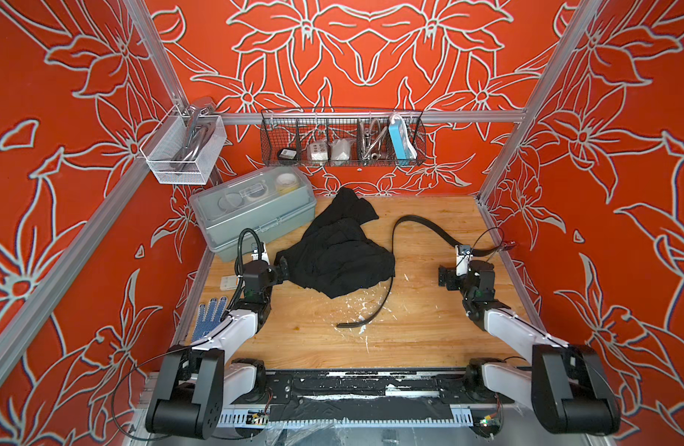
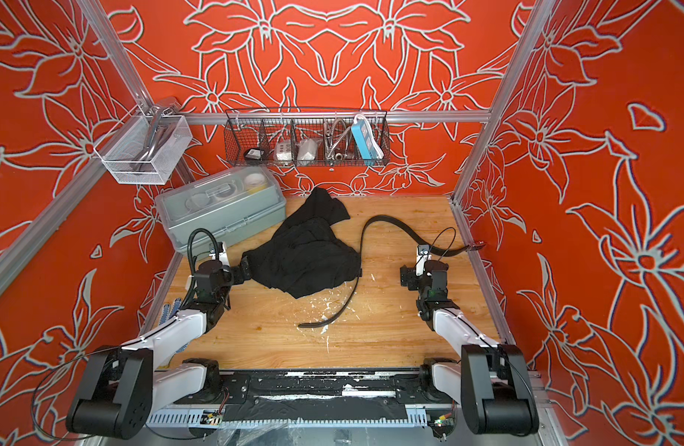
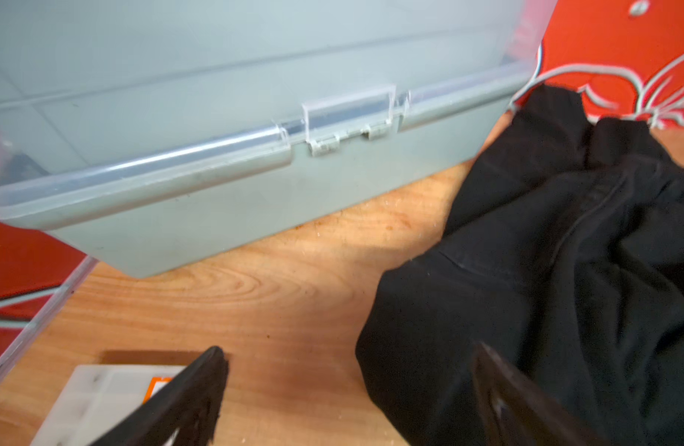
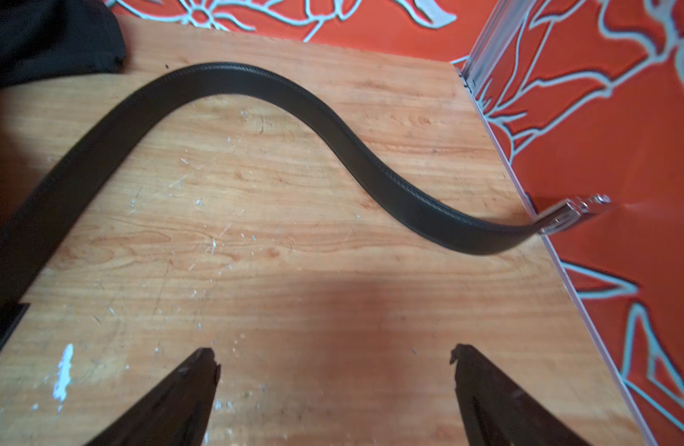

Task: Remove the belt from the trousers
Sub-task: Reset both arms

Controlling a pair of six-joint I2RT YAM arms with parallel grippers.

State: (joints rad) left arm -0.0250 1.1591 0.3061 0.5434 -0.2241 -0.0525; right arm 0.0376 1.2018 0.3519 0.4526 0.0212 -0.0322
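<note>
Locating the belt: you find the belt [image 4: 224, 78] lying on the table [image 1: 409, 340] in a long S, almost all of it clear of the trousers [image 1: 332, 255].
Buckle end: the buckle [image 4: 572, 216] rests at the table's right-hand edge, against the foot of the red wall.
Tip end: the plain tip lies near the front middle of the table, well apart from the buckle in both top views.
Contact spot: the strap meets the trousers' right-hand edge at one place; you cannot tell whether it passes through a loop there.
Trousers: bunched in one heap at mid-table, with a fold reaching toward the back wall.
Step in hand: by my reading, the last of the pull-out, or a check that it is done.
Next move: you likely need one gripper pinning the cloth while the other takes the strap beside that spot and draws it sideways, away from the heap.
Left gripper [image 3: 348, 353]: jaws wide apart at the trousers' left edge, one finger over the cloth, clamping nothing.
Right gripper [image 4: 332, 353]: jaws wide apart over bare wood, near the belt, not touching it.
Count: one belt, one buckle, one pair of trousers, two grippers.
Around: one grey box [image 1: 255, 216], one black basket [image 1: 270, 135], one white basket [image 1: 174, 170], one glove [image 1: 209, 314].
</note>
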